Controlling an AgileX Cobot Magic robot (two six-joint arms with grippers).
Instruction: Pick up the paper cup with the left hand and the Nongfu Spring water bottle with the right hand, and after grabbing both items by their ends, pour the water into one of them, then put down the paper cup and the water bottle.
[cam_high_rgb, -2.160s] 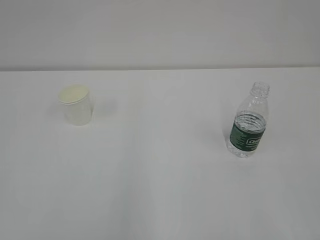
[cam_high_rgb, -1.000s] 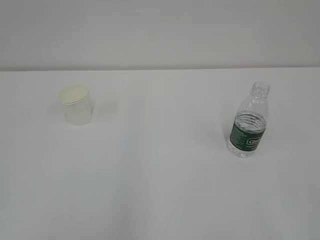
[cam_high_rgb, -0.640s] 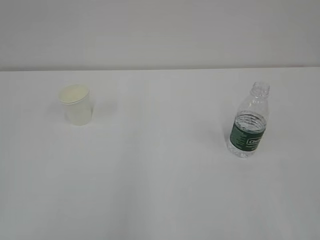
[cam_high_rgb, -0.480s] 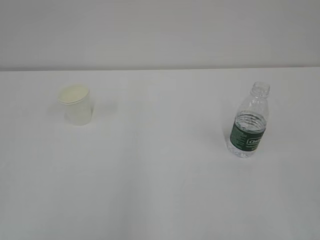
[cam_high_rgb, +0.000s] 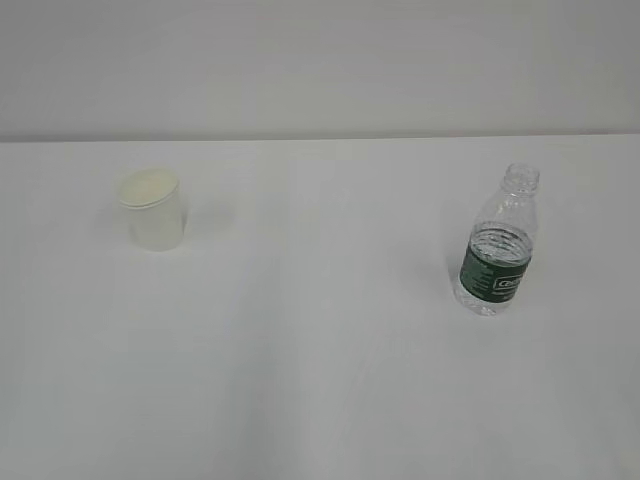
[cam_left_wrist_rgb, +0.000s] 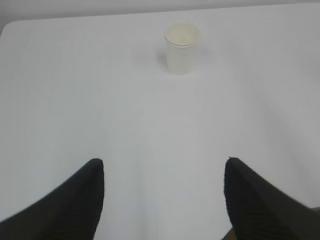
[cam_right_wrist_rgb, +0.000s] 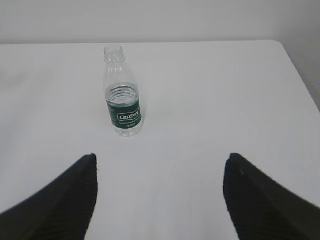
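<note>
Fingers (cam_left_wrist_rgb: 75, 200) of left gripper (cam_left_wrist_rgb: 162, 170) spread wide, empty; right gripper (cam_right_wrist_rgb: 160, 165) same, nothing between. Paper cup (cam_left_wrist_rgb: 181, 48) upright on table (cam_high_rgb: 320, 380), well ahead of left gripper. Water bottle (cam_right_wrist_rgb: 122, 92) upright, uncapped, part full, ahead of right gripper. Nothing grabbed yet; pickup, pour, set-down all remain.

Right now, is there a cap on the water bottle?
No, the water bottle stands upright with its threaded neck bare and open in the right wrist view.
</note>
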